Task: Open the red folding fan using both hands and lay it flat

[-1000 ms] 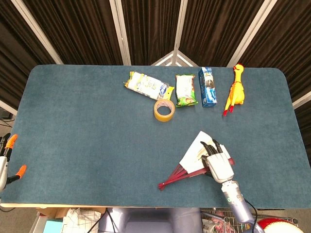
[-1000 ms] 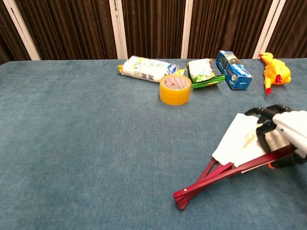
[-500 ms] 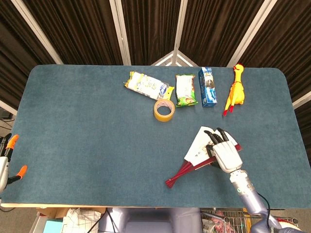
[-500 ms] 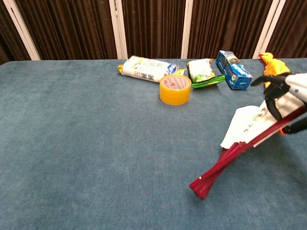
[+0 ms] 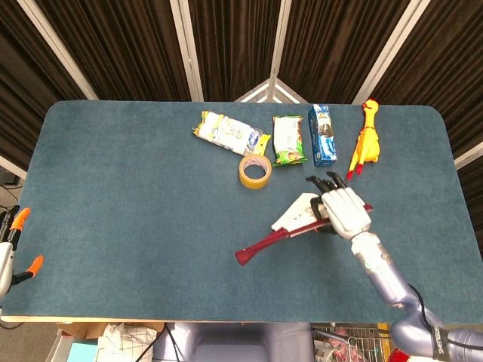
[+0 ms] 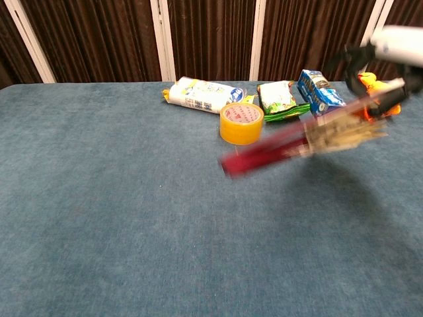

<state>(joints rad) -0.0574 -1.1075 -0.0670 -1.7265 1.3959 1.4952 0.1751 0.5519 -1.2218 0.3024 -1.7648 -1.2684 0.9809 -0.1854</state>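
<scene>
One hand: right hand (image 5: 343,213) grips the red-ribbed, white-leaf folding fan (image 5: 283,230), lifted off the table.
Fan: only partly spread.
Left: full opening, laying flat.

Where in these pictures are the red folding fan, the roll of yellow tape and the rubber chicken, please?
red folding fan (image 5: 260,246): head view, on its red ribs near the pivot end.
roll of yellow tape (image 6: 241,123): chest view, on its outer side wall.
rubber chicken (image 5: 365,143): head view, on its yellow body.
</scene>
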